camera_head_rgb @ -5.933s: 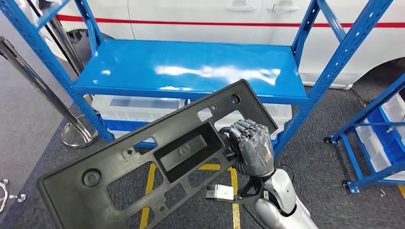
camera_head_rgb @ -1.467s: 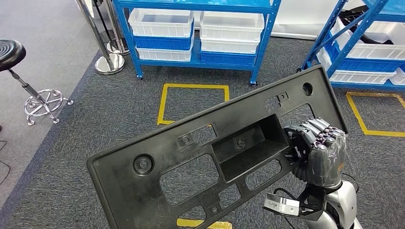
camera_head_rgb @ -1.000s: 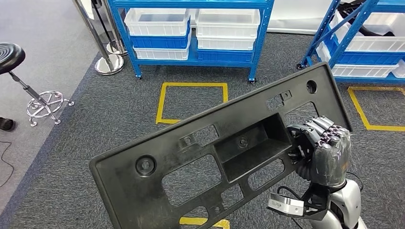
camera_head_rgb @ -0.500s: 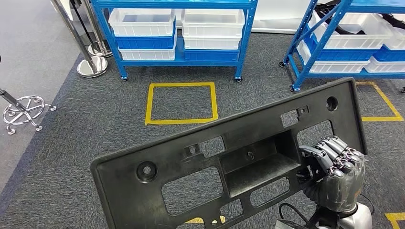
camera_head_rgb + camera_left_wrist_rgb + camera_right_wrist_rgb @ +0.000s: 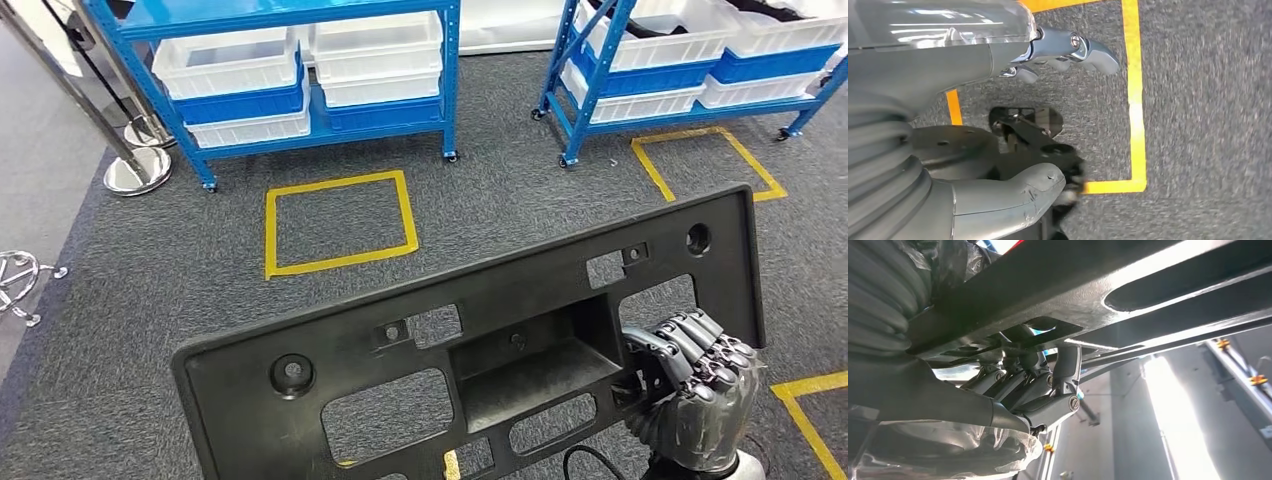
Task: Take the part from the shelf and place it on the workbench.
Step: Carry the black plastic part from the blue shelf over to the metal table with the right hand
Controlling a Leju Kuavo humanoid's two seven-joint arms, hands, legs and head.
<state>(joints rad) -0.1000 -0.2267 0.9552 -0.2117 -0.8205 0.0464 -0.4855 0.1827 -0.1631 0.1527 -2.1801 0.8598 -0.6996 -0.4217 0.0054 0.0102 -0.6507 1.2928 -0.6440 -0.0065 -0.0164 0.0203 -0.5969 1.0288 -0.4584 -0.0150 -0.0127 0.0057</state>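
The part (image 5: 480,360), a long black plastic panel with cut-out windows, round bosses and a deep rectangular recess at its middle, is off the shelf and in the air, carried tilted across the lower half of the head view with its right end higher than its left. The right hand (image 5: 690,400) grasps it near the right end, dark fingers (image 5: 690,340) hooked over the edge of a cut-out just beside the recess; the right wrist view shows those fingers (image 5: 1048,385) curled up against the panel's underside (image 5: 1128,270). That makes the first half of the job done, by my reading: the piece is taken. The second half is not: no workbench appears ahead, so the set-down is all to come. Beneath the panel lies grey carpet (image 5: 200,300) with a yellow taped square (image 5: 340,222), and beyond it stand two blue shelving units (image 5: 450,60) holding white and blue bins (image 5: 235,80). The left hand (image 5: 1068,50) hangs over carpet and a yellow tape line (image 5: 1135,100), holding nothing, its fingers lying loosely apart. What remains, I judge, is reaching the bench and lowering the panel flat onto it
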